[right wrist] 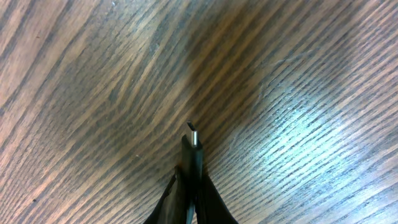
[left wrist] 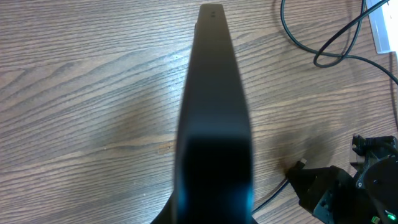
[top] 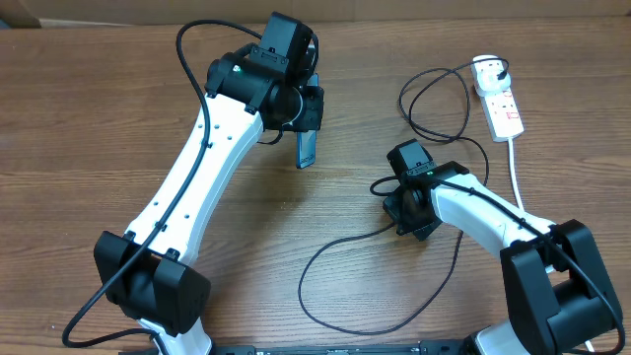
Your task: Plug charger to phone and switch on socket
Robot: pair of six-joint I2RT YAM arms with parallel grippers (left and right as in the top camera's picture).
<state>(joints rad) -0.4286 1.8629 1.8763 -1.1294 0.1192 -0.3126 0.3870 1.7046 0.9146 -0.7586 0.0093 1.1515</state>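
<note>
My left gripper (top: 307, 120) is shut on the phone (top: 307, 149), which it holds edge-on above the table at the back centre. In the left wrist view the phone (left wrist: 213, 93) is a dark slab running up the middle and hiding the fingers. My right gripper (top: 396, 209) sits low at centre right, shut on the charger's plug. That plug tip (right wrist: 194, 138) sticks out past the closed fingers (right wrist: 214, 205), its metal end just above the wood. The charger cable (top: 325, 254) loops over the table front. The white socket (top: 503, 101) lies at the back right.
The black cable (top: 434, 94) makes loops between the socket and my right arm. A white cord (top: 516, 168) runs from the socket toward the right arm's base. A corner of the socket (left wrist: 382, 28) and my right gripper (left wrist: 333, 193) show in the left wrist view.
</note>
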